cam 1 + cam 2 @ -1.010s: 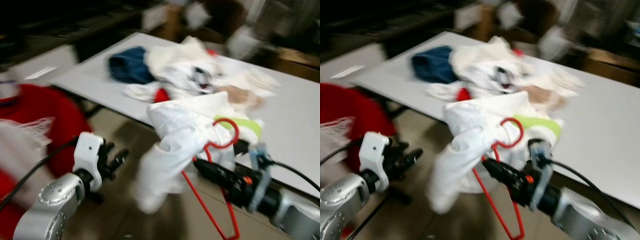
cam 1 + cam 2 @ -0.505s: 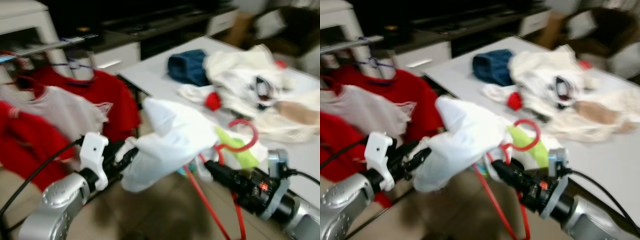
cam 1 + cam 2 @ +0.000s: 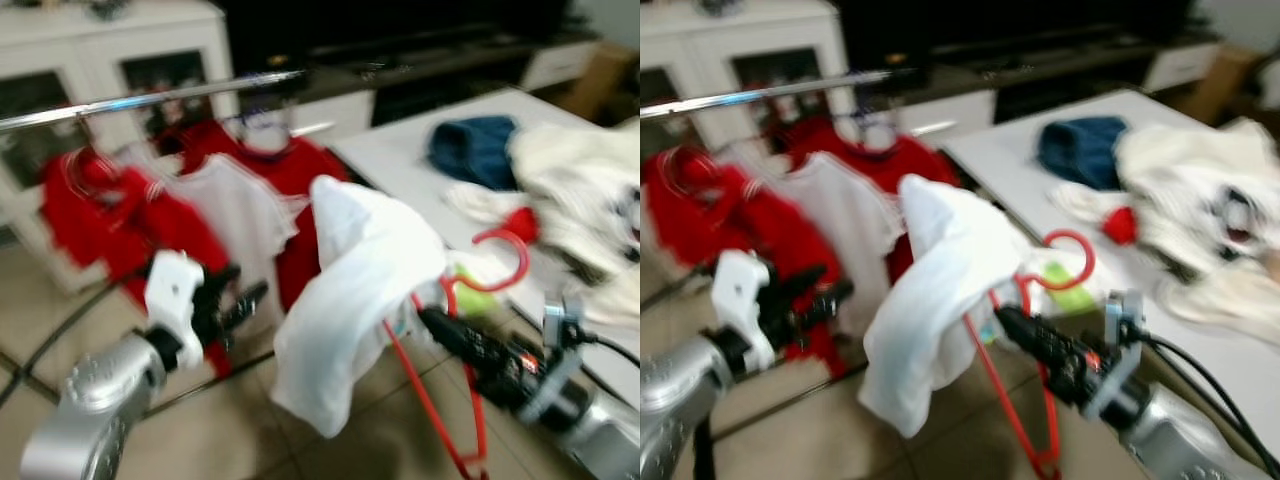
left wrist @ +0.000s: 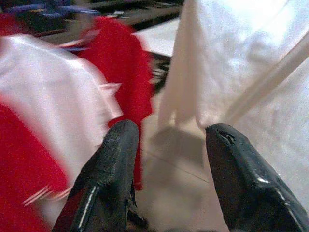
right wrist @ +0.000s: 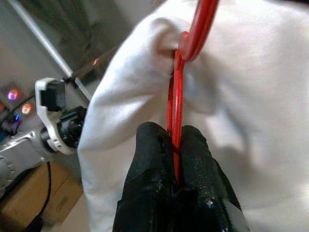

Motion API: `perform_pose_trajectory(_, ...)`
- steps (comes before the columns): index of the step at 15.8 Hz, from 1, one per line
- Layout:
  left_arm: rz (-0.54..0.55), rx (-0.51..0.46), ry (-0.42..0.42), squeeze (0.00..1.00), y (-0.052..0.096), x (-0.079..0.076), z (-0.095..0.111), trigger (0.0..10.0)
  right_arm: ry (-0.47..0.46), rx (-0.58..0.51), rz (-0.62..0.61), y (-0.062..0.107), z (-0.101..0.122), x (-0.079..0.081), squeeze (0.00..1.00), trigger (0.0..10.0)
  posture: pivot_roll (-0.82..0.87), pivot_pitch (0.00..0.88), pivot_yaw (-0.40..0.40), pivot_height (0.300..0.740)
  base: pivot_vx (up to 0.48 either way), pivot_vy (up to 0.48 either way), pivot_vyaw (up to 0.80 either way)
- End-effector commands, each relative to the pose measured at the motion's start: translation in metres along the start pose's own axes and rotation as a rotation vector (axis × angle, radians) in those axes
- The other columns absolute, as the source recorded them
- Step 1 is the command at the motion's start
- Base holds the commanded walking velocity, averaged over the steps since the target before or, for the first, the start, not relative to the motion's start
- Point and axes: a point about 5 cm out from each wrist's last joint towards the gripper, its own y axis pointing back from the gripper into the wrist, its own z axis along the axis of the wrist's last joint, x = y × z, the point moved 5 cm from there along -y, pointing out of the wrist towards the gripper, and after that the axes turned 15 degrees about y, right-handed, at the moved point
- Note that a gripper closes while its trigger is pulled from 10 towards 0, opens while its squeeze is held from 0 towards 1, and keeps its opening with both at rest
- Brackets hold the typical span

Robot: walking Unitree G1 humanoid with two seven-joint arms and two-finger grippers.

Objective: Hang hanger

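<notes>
Two grippers are in view, with a chrome rail (image 3: 150, 97) carrying red and white garments (image 3: 215, 195) at far left. Next along, the left gripper (image 3: 240, 303) hovers beside the load with its fingers (image 4: 108, 164) spread apart and nothing between them. At centre hangs the white shirt (image 3: 350, 300), draped over the red hanger (image 3: 440, 400); it appears soft, light and prone to sliding off, whereas the thin hanger looks stiff but slippery. The right gripper (image 5: 176, 164) is pinched tight on the hanger's neck just below the hook (image 3: 500, 262), judged the soundest hold since it leaves the hook free for the rail. Farther right, the white table (image 3: 395, 160) bears a heap of clothes. Motion blur softens every head view; one shoulder of the hanger lies hidden under cloth and its lower bar is partly cut off.
</notes>
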Motion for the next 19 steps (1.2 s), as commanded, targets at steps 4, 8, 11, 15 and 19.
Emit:
perform_pose_trajectory(4, 0.022, 0.007, -0.013, 0.0, 0.008, 0.004, -0.002, 10.0, 0.037, -0.022, 0.021, -0.002, 0.005, 0.003, 0.0, 10.0, 0.0, 0.0, -0.052, 0.74, 0.0, 0.0, 0.8)
perform_pose_trajectory(8, 0.013, 0.023, -0.021, 0.0, 0.015, 0.005, -0.002, 10.0, 0.067, -0.008, 0.01, -0.003, 0.003, 0.0, 0.0, 10.0, 0.0, 0.0, -0.051, 0.74, 0.0, 0.0, 0.8)
perform_pose_trajectory(11, 0.042, 0.012, -0.035, 0.0, 0.012, 0.015, 0.002, 10.0, 0.107, -0.015, -0.013, -0.008, 0.004, -0.006, 0.0, 10.0, 0.01, 0.0, -0.038, 0.74, 0.0, 0.0, 0.8)
perform_pose_trajectory(15, 0.104, 0.0, -0.07, 0.0, 0.009, 0.027, 0.009, 10.0, 0.155, -0.007, -0.094, -0.023, 0.002, -0.018, 0.0, 10.0, 0.01, 0.0, -0.037, 0.74, 0.0, 0.0, 0.8)
perform_pose_trajectory(19, -0.114, -0.012, -0.094, 0.0, -0.013, -0.016, 0.023, 10.0, 0.268, -0.011, -0.229, -0.046, 0.013, -0.037, 0.0, 10.0, 0.02, 0.0, -0.064, 0.74, 0.0, 0.0, 0.4)
